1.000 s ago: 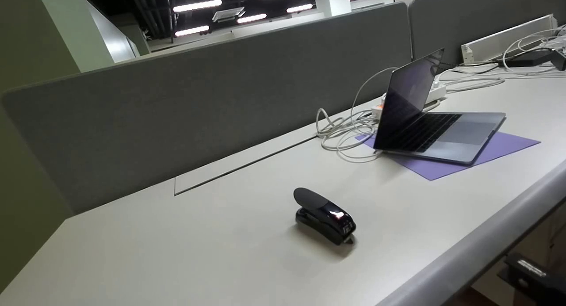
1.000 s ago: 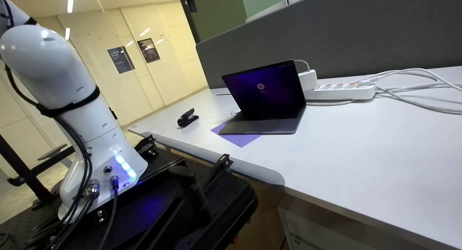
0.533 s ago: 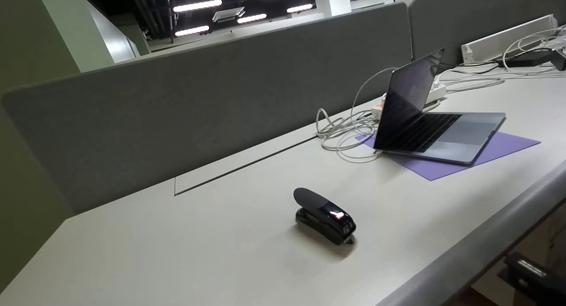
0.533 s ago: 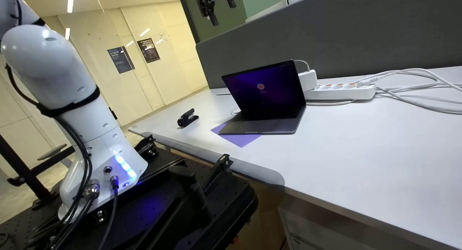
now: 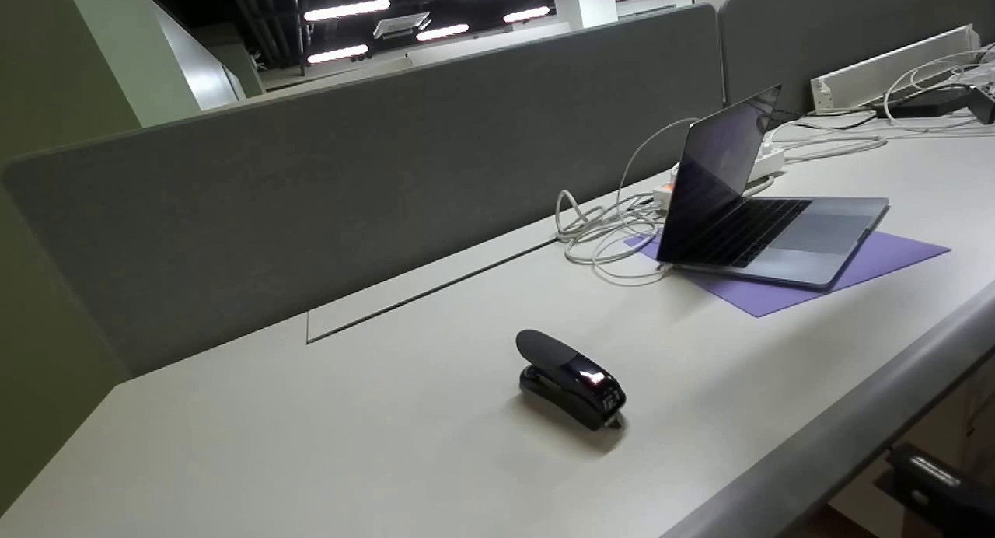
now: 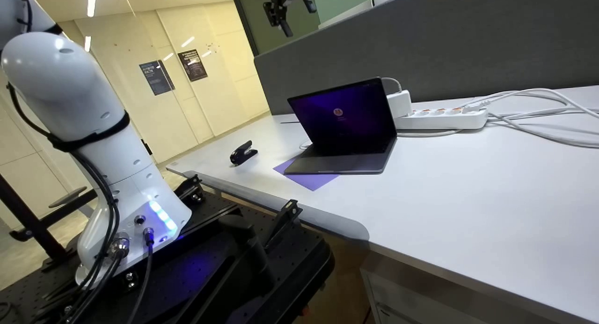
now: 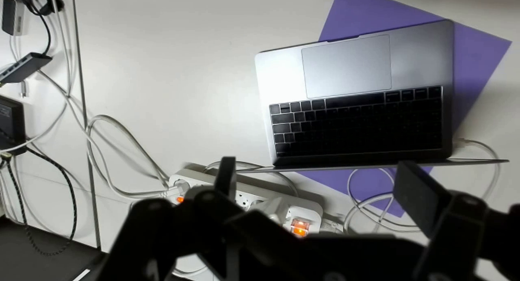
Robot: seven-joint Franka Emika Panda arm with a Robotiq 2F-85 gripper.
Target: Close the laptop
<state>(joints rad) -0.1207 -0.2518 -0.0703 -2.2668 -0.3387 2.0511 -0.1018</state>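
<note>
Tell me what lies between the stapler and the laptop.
In both exterior views, bare desk, then, close to the laptop, an edge of the purple sheet.

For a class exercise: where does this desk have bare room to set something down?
Beside the laptop, the desk is largely bare between the power strip and the front edge; another patch lies between the stapler and the purple sheet. Crowded: behind the laptop, with power strip and cables near the partition.
</note>
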